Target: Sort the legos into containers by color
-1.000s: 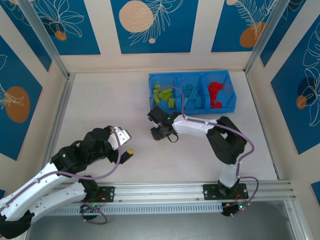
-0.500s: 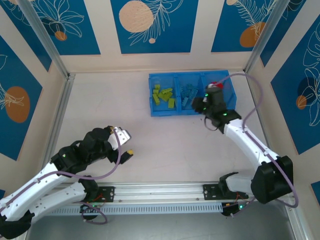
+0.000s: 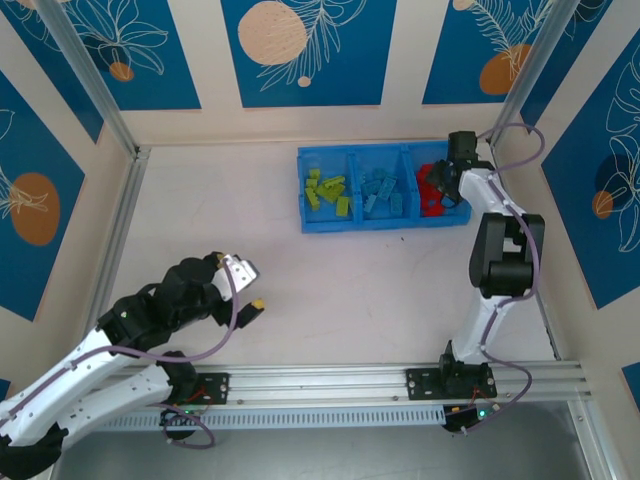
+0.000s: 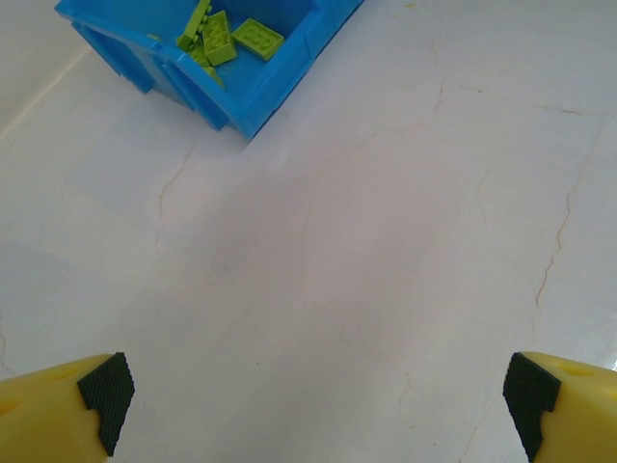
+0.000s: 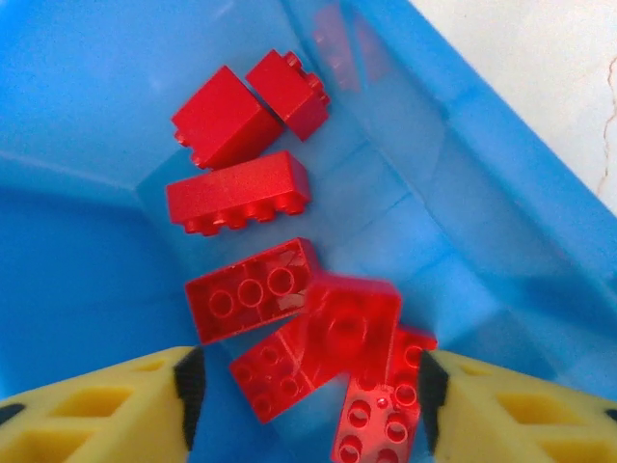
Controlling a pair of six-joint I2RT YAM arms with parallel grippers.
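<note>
Right gripper (image 5: 308,386) hangs over the blue plastic tray's (image 3: 350,226) right-hand compartment, jaws apart, small red studded plastic bricks (image 5: 241,188) piled underneath. Left gripper (image 4: 318,395) spread wide above the white table (image 4: 337,241).

White-and-black arms (image 3: 75,370), purple cables (image 3: 517,127), yellow jaws, black pads (image 4: 104,386)
</note>
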